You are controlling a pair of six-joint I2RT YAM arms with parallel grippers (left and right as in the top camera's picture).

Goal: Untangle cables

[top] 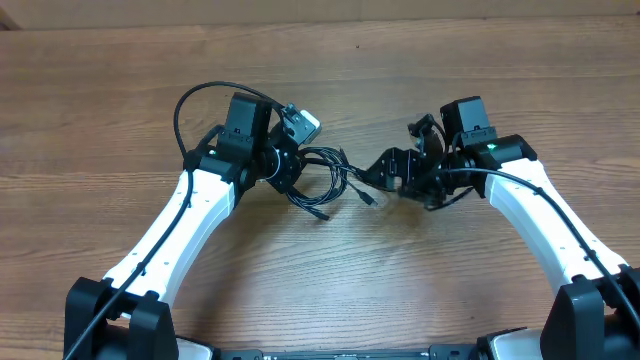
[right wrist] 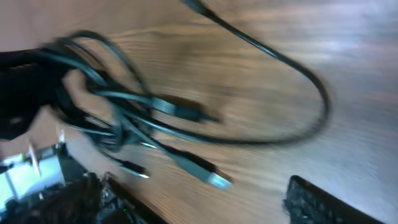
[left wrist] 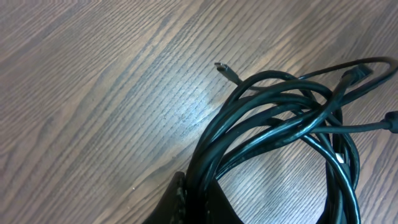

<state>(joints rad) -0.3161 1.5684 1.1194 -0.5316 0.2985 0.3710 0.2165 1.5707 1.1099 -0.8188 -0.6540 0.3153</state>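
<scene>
The cables (top: 322,182) are a bundle of thin black cords in overlapping loops held above the table between my two arms. In the left wrist view the loops (left wrist: 280,118) run down into my left gripper (left wrist: 200,190), which is shut on the bundle's lower strands. A small plug (left wrist: 227,70) sticks out above the loops. My right gripper (top: 393,172) stands just right of the bundle. In the blurred right wrist view it (right wrist: 205,205) is open with nothing between its fingers. In front of it lie the tangled cables (right wrist: 118,106), a silver-tipped plug (right wrist: 214,178) and one strand in a wide curve (right wrist: 314,93).
The wooden table (top: 330,60) is bare beneath the cables. A thicker black wire (top: 195,100) arcs up from the left arm, and a white wrist camera box (top: 300,123) sits just above the bundle. Both white arms reach in from the near edge.
</scene>
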